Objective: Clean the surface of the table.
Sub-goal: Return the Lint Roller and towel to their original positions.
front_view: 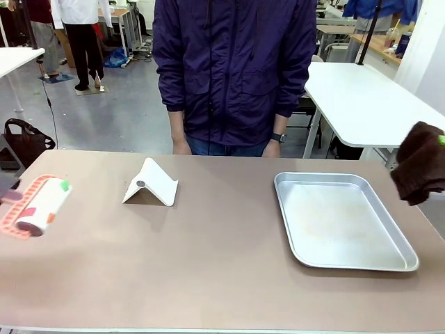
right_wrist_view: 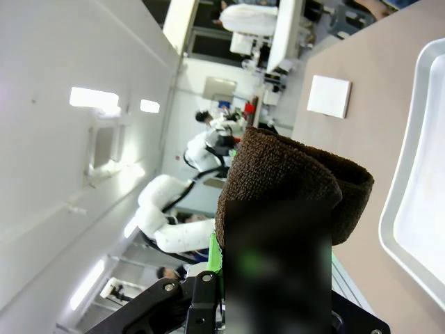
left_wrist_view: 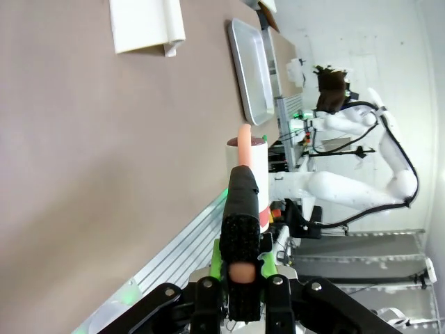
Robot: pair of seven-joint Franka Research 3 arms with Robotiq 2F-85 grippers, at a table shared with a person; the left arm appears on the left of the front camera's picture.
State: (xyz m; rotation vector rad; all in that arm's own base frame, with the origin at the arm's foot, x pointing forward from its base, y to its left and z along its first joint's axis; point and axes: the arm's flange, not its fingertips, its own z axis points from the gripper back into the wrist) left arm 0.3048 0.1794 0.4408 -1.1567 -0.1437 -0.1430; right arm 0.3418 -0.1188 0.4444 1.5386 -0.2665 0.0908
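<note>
The tabletop (front_view: pixel 222 278) lies beneath my grippers: left gripper (left_wrist_view: pixel 242 275) clamps a lint roller (front_view: pixel 42 205), right gripper (right_wrist_view: pixel 278 278) a brown cloth (front_view: pixel 421 161). I should press flat and sweep evenly.

Right hand (right_wrist_view: pixel 278 278) blurred behind brown cloth (right_wrist_view: pixel 292 181), tray (right_wrist_view: pixel 417 181) cut off by the frame edge
</note>
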